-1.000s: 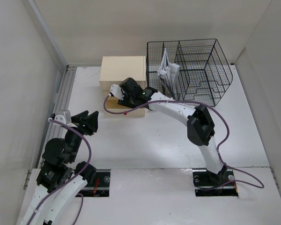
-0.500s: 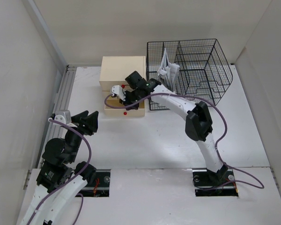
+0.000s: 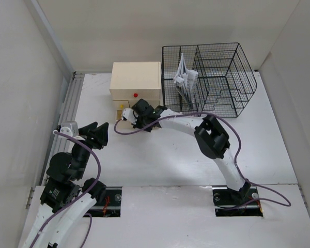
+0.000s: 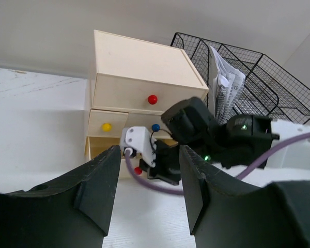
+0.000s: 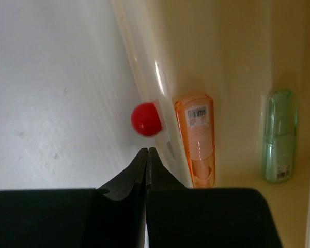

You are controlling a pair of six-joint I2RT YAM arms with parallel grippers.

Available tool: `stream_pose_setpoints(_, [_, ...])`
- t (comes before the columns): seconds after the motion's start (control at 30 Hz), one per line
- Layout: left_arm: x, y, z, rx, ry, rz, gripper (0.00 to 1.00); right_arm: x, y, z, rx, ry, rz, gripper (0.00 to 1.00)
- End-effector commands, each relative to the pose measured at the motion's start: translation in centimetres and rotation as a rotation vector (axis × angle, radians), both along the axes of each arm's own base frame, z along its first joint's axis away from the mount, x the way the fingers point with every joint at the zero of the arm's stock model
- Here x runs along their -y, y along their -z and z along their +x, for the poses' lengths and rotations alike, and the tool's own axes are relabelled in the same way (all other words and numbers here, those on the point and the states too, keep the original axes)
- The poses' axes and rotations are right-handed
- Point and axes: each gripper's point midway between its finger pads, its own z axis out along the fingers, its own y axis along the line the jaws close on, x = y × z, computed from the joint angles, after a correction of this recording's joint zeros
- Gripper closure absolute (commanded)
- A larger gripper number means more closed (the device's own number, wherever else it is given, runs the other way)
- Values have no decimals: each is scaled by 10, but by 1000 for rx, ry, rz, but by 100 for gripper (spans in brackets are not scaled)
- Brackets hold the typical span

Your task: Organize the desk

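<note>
The white desk [image 3: 160, 155] carries a beige drawer box [image 3: 135, 77] at the back. The box's lowest drawer stands pulled out, and inside it lie an orange tube [image 5: 196, 139] and a green tube [image 5: 279, 135]. My right gripper [image 5: 146, 151] is shut with nothing between its fingers, its tips just short of that drawer's red knob [image 5: 146, 119]. From above, the right gripper [image 3: 133, 118] hangs over the drawer front. My left gripper [image 4: 147, 191] is open and empty, held above the desk at the near left [image 3: 99, 125] and facing the box.
A black wire mesh organizer [image 3: 209, 77] with papers [image 3: 185, 78] stands right of the box. The box [image 4: 139, 72] also has red [image 4: 152, 99], yellow [image 4: 107, 126] and blue [image 4: 155, 127] knobs. A metal rail [image 3: 67, 113] runs along the desk's left edge.
My right gripper has shut and swung from above the open drawer down toward its front, by the red knob. The left arm has not moved.
</note>
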Motion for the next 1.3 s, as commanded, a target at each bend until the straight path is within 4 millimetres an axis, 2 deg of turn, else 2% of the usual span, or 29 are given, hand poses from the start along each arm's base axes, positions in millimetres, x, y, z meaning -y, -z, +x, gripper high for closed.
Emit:
stream_pose_setpoints(0.0, [-1, -12, -2, 44, -1, -26, 54, -8, -62, 59, 380, 236, 79, 100])
stream_pose_setpoints(0.03, [-1, -12, -2, 44, -1, -26, 54, -9, -63, 58, 402, 247, 77, 100])
stream_pose_setpoints(0.07, [-1, -12, -2, 44, -1, -26, 54, -1, -62, 64, 442, 289, 56, 100])
stream_pose_setpoints(0.1, [-1, -12, -2, 44, -1, -26, 54, -1, -69, 69, 495, 329, 63, 100])
stream_pose_setpoints(0.13, [-1, -12, -2, 44, -1, -26, 54, -1, -66, 69, 499, 330, 69, 100])
stream_pose_setpoints(0.43, [-1, -12, -2, 44, -1, -26, 54, 23, -87, 97, 725, 515, 59, 100])
stream_pose_setpoints(0.47, [-1, -12, -2, 44, -1, -26, 54, 25, -83, 98, 738, 523, 49, 100])
stream_pose_setpoints(0.63, [-1, -12, -2, 44, -1, -26, 54, 28, -90, 103, 789, 555, 47, 100])
stream_pose_setpoints(0.7, [-1, -12, -2, 44, -1, -26, 54, 30, -87, 102, 788, 547, 33, 100])
stream_pose_setpoints(0.77, [-1, -12, -2, 44, -1, -26, 54, 23, -85, 100, 769, 493, 46, 100])
stream_pose_setpoints(0.8, [-1, -12, -2, 44, -1, -26, 54, 21, -74, 91, 704, 415, 6, 100])
stream_pose_setpoints(0.83, [-1, -12, -2, 44, -1, -26, 54, 13, -73, 82, 641, 326, 7, 100])
stream_pose_setpoints(0.87, [-2, -13, -4, 52, -1, -30, 54, -16, -83, 57, 515, 124, 105, 100])
stream_pose_setpoints(0.9, [-2, -13, -4, 52, -1, -30, 54, -27, -83, 32, 423, -42, 120, 95])
stream_pose_setpoints(0.93, [-2, -13, -4, 52, -1, -30, 54, -21, -78, -1, 310, -200, 83, 83])
stream_pose_setpoints(0.97, [-2, -13, -4, 52, -1, -30, 53, -20, -111, -22, 317, -331, 132, 44])
stream_pose_setpoints(1.0, [-2, -13, -4, 52, -1, -30, 53, -29, -128, -52, 254, -472, 221, 30])
stream_pose_setpoints(1.03, [-2, -13, -4, 52, -1, -30, 53, -20, -134, -69, 215, -517, 220, 20])
stream_pose_setpoints(1.07, [-2, -13, -4, 52, -1, -30, 51, -17, -152, -77, 229, -555, 243, 14])
stream_pose_setpoints(1.1, [-2, -13, -4, 52, -1, -30, 41, -6, -182, -80, 267, -547, 274, 2])
stream_pose_setpoints(1.17, [-1, -9, -2, 44, -1, -26, 24, 5, -232, -62, 374, -430, 356, 0])
stream_pose_setpoints(1.2, [-1, -12, -2, 52, -1, -30, 17, 24, -259, -60, 395, -303, 430, 0])
stream_pose_setpoints(1.23, [0, -10, 0, 44, -1, -26, 4, 50, -278, -33, 471, -132, 447, 0])
stream_pose_setpoints(1.27, [0, -10, -1, 42, 0, -34, 0, 62, -317, -15, 591, 15, 562, 0])
